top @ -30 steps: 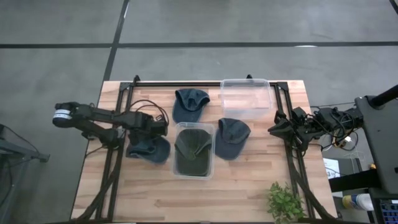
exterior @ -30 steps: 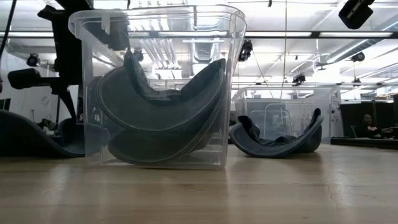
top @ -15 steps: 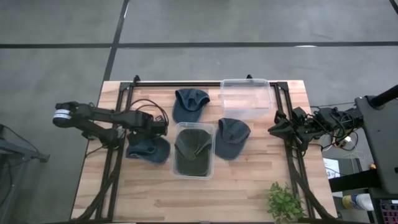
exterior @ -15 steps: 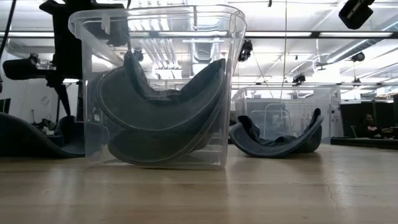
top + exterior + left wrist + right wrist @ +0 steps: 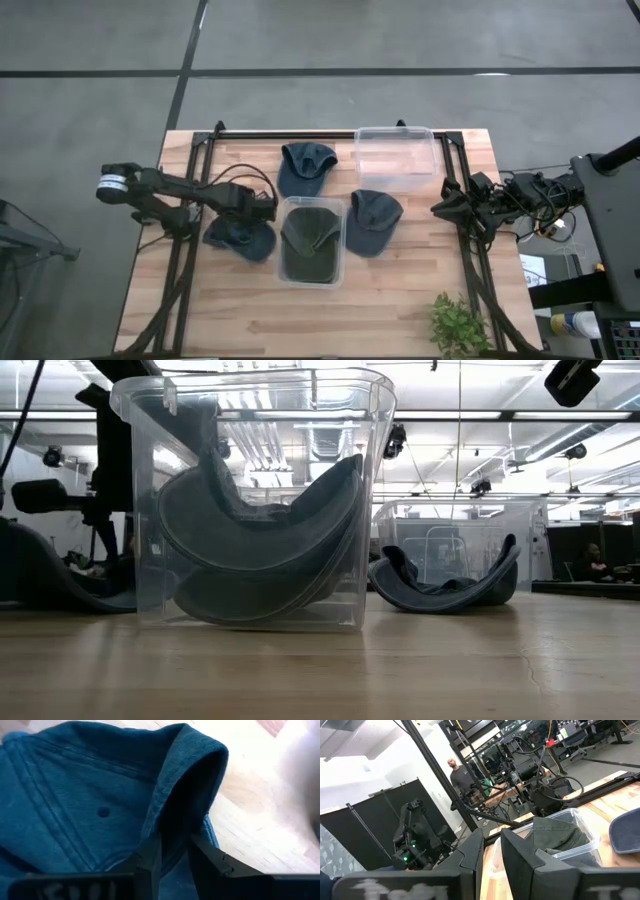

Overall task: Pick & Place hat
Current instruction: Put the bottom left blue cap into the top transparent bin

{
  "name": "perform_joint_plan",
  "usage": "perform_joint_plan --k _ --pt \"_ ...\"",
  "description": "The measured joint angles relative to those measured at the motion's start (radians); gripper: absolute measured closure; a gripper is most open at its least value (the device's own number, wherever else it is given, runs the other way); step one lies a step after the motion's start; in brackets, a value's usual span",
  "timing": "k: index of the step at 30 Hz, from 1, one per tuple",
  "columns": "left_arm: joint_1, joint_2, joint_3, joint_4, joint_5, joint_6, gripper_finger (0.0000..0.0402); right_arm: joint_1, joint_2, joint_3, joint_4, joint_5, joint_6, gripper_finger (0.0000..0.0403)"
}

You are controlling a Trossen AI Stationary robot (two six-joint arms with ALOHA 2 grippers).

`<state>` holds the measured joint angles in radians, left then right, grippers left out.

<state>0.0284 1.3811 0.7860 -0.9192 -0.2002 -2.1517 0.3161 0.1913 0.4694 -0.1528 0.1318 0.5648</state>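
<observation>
A blue hat (image 5: 240, 238) lies on the table just left of a clear bin (image 5: 338, 268) that holds a dark green hat (image 5: 308, 240). My left gripper (image 5: 264, 208) is over the blue hat's far right edge and is shut on it; the left wrist view shows the hat's crown (image 5: 75, 795) ahead of the gripper (image 5: 175, 857). In the low view the blue hat (image 5: 40, 575) shows left of the bin (image 5: 372, 510). My right gripper (image 5: 440, 207) waits part open at the table's right edge, touching nothing. My left gripper pinches a raised fold of the blue hat's rim (image 5: 165, 827) between its two fingers (image 5: 150, 862). It comes from the table's left, slanting down. The fold stands up between the fingers while the crown stays on the table.
Two more blue hats lie on the table, one far of the bin (image 5: 305, 168) and one to its right (image 5: 373, 220). An empty clear bin (image 5: 432, 150) stands at the far right. A small plant (image 5: 458, 325) sits at the near right corner.
My left gripper has moved down, closer to the table. The blue hat stays on the table.
</observation>
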Motion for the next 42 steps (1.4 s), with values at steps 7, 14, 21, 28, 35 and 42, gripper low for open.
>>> perform_joint_plan --k 7,14,21,28,35,42 --pt "-0.001 -0.05 0.019 -0.006 -0.007 0.002 0.031 0.0 0.0 0.0 -0.001 0.0 0.004 0.0339" --pt "-0.001 -0.071 0.043 -0.007 -0.049 0.01 0.031 0.0 0.0 0.0 -0.021 0.0 0.001 0.0339" --pt "-0.001 -0.036 0.043 -0.005 -0.052 0.004 0.031 0.0 0.0 0.0 -0.026 0.0 0.001 0.0339" --pt "0.0 -0.029 0.043 0.033 -0.069 0.002 0.031 0.0 0.0 0.0 -0.026 0.0 0.002 0.0339" --pt "0.002 -0.029 0.042 0.035 -0.07 0.002 0.031 0.0 0.0 0.0 -0.026 0.0 0.002 0.0339" --pt "0.003 -0.029 0.042 0.041 -0.07 -0.006 0.031 0.0 0.0 0.0 -0.026 0.0 0.0 0.0339"
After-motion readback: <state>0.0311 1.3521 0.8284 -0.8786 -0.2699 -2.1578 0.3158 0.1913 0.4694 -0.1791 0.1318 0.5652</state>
